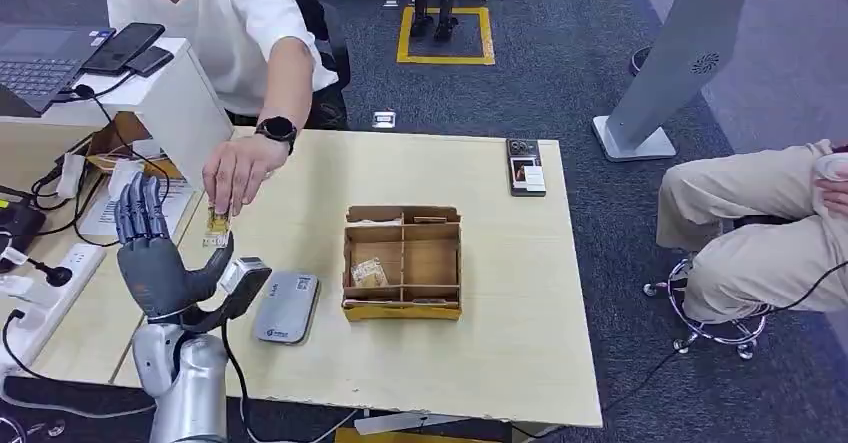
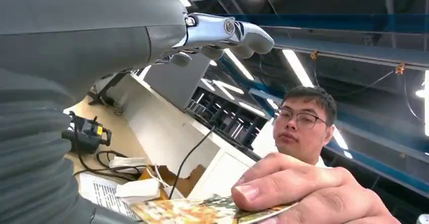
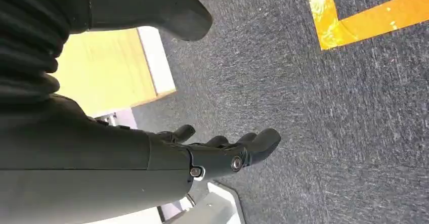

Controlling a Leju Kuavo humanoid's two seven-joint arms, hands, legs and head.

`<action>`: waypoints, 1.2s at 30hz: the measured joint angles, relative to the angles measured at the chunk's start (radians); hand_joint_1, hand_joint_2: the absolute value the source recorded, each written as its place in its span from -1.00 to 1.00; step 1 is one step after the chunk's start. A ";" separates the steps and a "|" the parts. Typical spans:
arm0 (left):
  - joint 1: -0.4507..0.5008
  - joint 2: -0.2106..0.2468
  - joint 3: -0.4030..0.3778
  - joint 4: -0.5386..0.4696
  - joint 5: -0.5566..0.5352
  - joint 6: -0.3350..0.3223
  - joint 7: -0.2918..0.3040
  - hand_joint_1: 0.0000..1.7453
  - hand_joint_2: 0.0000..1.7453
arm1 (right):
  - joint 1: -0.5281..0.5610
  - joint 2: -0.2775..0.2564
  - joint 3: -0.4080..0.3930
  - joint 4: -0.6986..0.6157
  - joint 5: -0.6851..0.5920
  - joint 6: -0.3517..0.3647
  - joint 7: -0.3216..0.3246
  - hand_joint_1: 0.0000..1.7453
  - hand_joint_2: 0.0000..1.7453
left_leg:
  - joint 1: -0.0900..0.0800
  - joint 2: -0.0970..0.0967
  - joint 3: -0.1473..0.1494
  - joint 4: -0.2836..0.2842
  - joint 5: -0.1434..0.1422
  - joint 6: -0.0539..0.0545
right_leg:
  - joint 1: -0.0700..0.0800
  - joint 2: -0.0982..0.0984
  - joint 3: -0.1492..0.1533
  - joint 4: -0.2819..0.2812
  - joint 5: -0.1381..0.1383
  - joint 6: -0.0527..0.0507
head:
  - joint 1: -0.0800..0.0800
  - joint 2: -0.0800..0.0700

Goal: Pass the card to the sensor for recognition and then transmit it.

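The card [image 1: 217, 228], thin, light and probably slick, hangs from a person's hand [image 1: 238, 171] beside the left robot hand [image 1: 155, 253], fingers spread, empty; pinch its free edge.

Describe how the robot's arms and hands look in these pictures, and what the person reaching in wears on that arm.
The left hand is dark grey with blue-grey fingers, on a silver forearm beside a thin black cable. The right hand is dark, with a ribbed grey cover. The person's arm shows a short white sleeve and a black wristwatch.
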 joint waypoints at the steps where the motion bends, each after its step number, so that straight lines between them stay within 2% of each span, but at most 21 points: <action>1: 0.000 0.000 0.000 -0.003 0.011 0.000 -0.001 1.00 1.00 | 0.000 0.000 0.000 0.000 0.000 0.000 0.000 -1.00 1.00 | 0.000 0.000 0.000 0.000 0.000 0.000 | 0.000 0.000 0.000 0.000 0.000 0.000 | 0.000 0.000; 36: 0.010 0.000 -0.004 -0.115 0.056 0.000 -0.001 1.00 1.00 | 0.000 -0.002 0.006 0.000 0.006 0.003 0.000 -1.00 1.00 | 0.000 0.000 0.000 0.000 0.000 0.000 | 0.000 0.000 0.000 0.000 0.000 0.000 | 0.000 0.000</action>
